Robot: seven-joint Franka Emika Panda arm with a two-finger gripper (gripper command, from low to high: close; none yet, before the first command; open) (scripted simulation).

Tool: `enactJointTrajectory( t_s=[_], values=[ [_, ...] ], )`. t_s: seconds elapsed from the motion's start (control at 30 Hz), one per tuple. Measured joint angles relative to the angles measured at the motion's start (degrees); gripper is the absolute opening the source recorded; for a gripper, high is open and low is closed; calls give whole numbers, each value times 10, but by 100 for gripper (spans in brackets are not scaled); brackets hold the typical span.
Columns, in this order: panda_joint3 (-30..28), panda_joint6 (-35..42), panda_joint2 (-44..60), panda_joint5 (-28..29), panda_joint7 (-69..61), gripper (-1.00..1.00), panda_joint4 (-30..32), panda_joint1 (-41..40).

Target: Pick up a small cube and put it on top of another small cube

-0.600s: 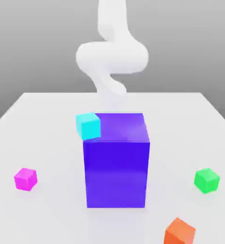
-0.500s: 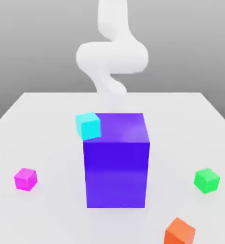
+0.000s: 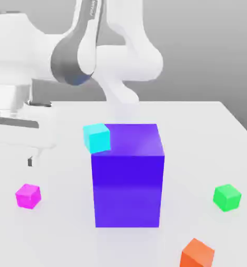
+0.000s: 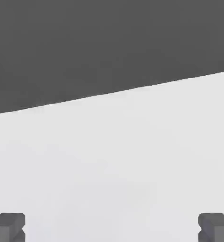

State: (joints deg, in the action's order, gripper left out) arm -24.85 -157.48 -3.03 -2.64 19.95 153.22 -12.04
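The small cube (image 3: 28, 196), bright magenta-pink, rests on the white table (image 3: 198, 130) at the exterior view's left. My gripper (image 3: 11, 158) hangs above it and slightly further left, clear of the surface. Two dark fingertips (image 3: 30, 161) point down, apart from the cube. In the hand view the gripper (image 4: 112, 229) is open, its fingertips (image 4: 7, 226) stand wide apart with bare table (image 4: 132, 156) between them. Nothing is held.
A big blue-violet block (image 3: 128, 174) stands mid-table with a cyan cube (image 3: 97, 137) at its upper left corner. A green cube (image 3: 227, 197) lies at the right, an orange cube (image 3: 197, 254) at the front right. The table's far edge (image 4: 132, 90) runs ahead of the hand.
The arm's hand and forearm have swung into the exterior view's left, above the magenta cube. All cubes and the block stay in place.
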Motion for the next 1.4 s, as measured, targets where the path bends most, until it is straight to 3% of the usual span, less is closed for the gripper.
enactJointTrajectory(
  t_s=[0.13,0.3,0.33,0.57,0.77,0.83,1.0,1.2,1.4],
  values=[
    [-2,-50,89,-65,-88,0,32,-39],
    [114,-125,194,-180,-180,0,13,-134],
    [138,-140,213,-200,-195,-100,8,-154],
    [145,-143,218,-203,-198,-100,7,-160],
    [48,-63,107,-67,-95,-100,35,-95],
    [50,-50,108,-39,-80,-100,13,-77],
    [110,-9,105,-37,-59,-100,-66,-19],
    [207,10,80,-22,-64,-100,-58,98],
    [307,33,52,-5,-81,-100,-40,287]
  ],
)
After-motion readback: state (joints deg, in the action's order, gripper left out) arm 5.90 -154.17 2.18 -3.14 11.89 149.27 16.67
